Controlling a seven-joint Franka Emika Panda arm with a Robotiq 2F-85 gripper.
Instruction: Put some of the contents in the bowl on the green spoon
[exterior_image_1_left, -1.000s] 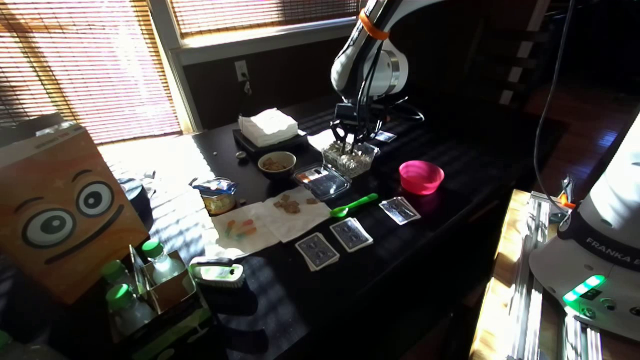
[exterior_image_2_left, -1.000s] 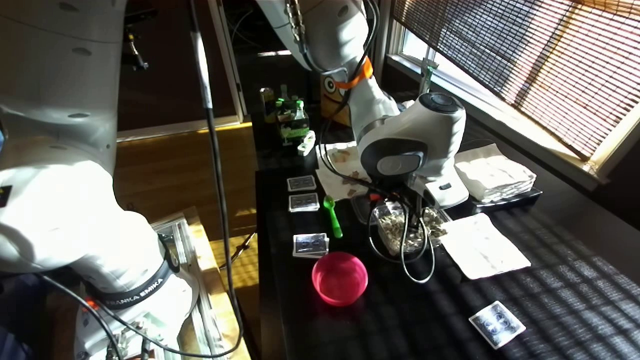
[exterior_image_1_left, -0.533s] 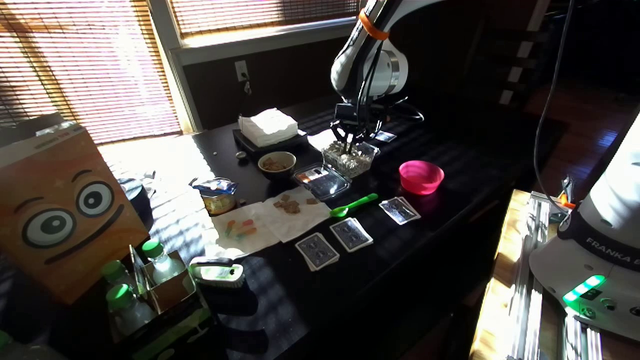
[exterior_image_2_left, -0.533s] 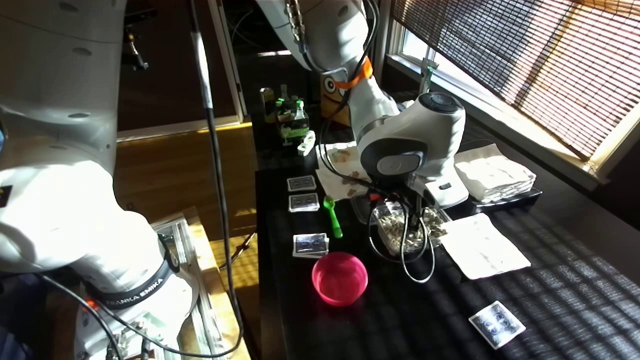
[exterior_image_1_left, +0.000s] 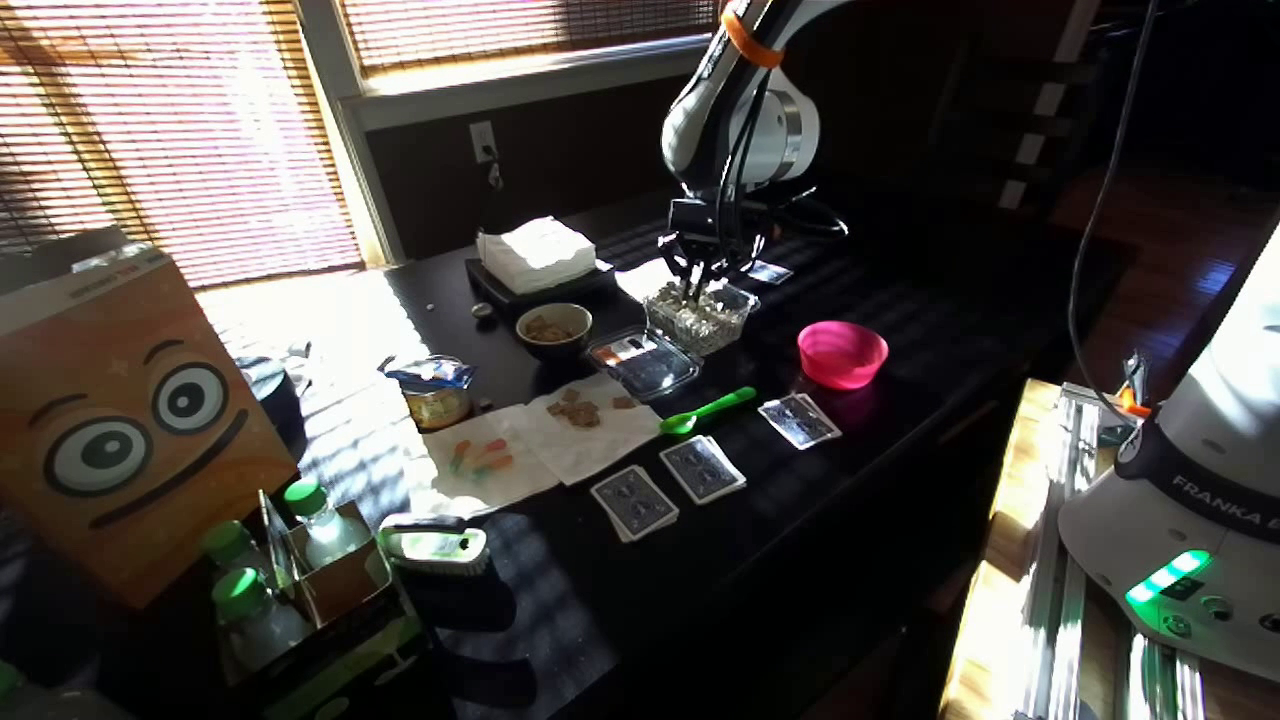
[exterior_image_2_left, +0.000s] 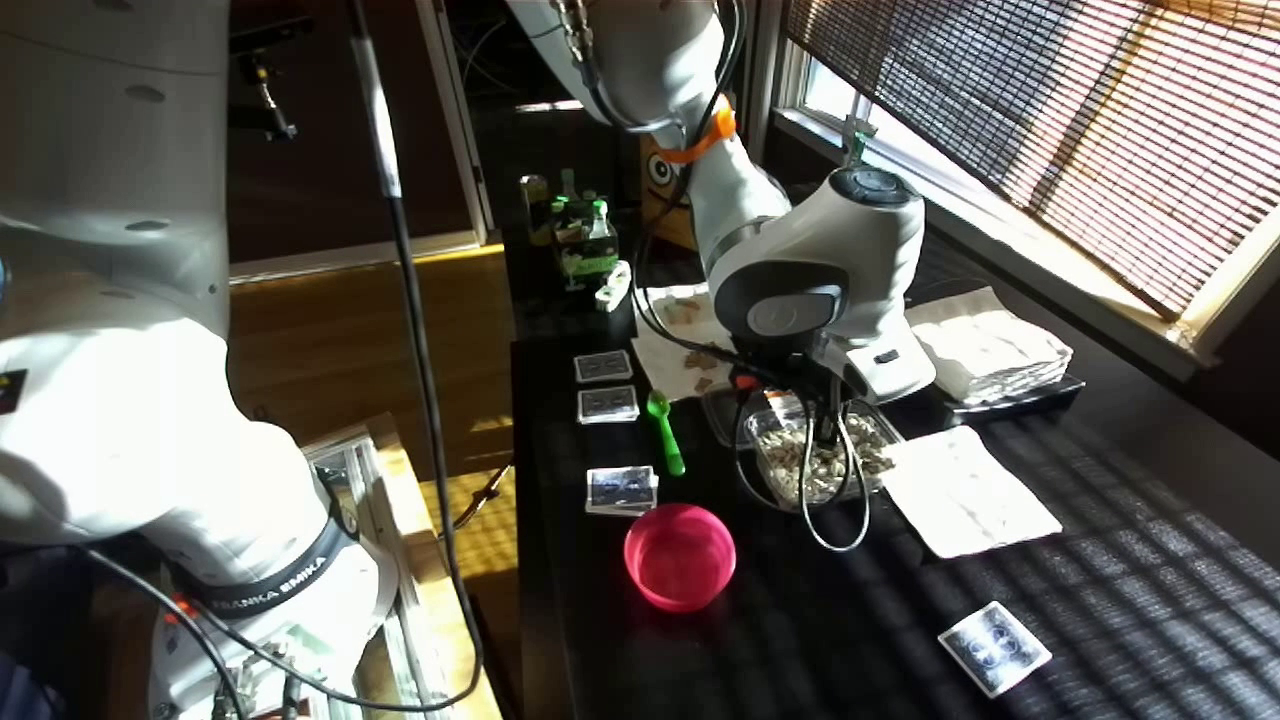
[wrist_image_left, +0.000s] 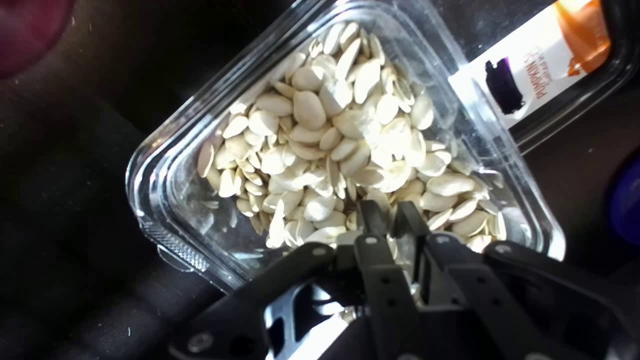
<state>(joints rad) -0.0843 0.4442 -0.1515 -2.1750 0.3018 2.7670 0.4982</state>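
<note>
Hanging in the lower middle of the wrist view: your tool, fingertips pointing into the clear tub, a narrow gap between them. You cannot tell whether any pumpkin seeds are pinched there. Tub: taken here as the task's bowl. Green spoon, one: flat on the worktop, near the centre of an exterior view, scoop just beside a white napkin; no seeds made out on it.

Hazards, by judgement:
– Dropped seeds: smooth skins and a slim pinch could let them slip on your way to the spoon.
– Missed scoop: small target; a load you release high or off-centre would scatter.
– Shoved spoon: light and slim, likely to swivel if you knock it.
– Dragged tub: likely to slide if your fingertips catch its rim.
– Snag: the cable loop hangs by the tub and might hook its edge.

Materials and shapes:
– Tub: see-through plastic, rounded corners, ribbed tab towards the left of the wrist view.
– Seeds: pale, flattened ovals, loosely heaped.
– Spoon: probably plastic; oval scoop, straight handle.
– Lid: clear, white-and-orange label, upper right of the wrist view.
– Pink bowl: round, smooth, right of centre in an exterior view.
</note>
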